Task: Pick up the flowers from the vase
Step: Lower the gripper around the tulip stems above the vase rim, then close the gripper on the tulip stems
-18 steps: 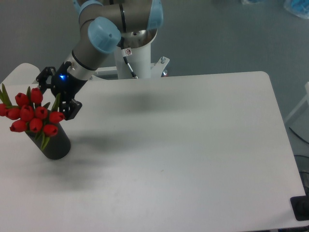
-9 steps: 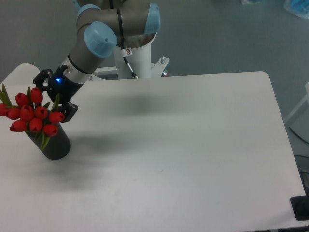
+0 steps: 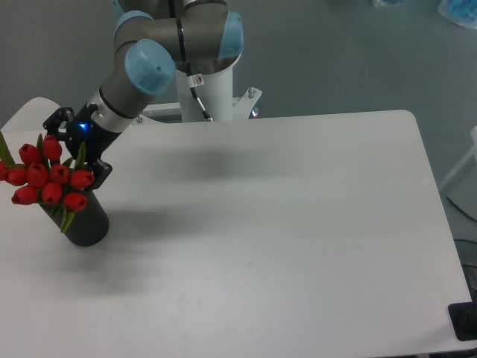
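Low at the left edge of the frame, the red tulip bunch (image 3: 48, 177) sits in the black vase (image 3: 83, 220) on the white table (image 3: 283, 224). Right behind the blooms, the gripper (image 3: 73, 145) has its fingers spread apart, straddling the bunch.

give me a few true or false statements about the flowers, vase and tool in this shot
1. The flowers stand in the vase. True.
2. The vase lies on its side. False: it stands upright.
3. The tool is at the flowers, behind the red buds. True.
4. The vase sits at the table's right edge. False: it is near the left edge.
5. The flowers are yellow. False: they are red with green leaves.
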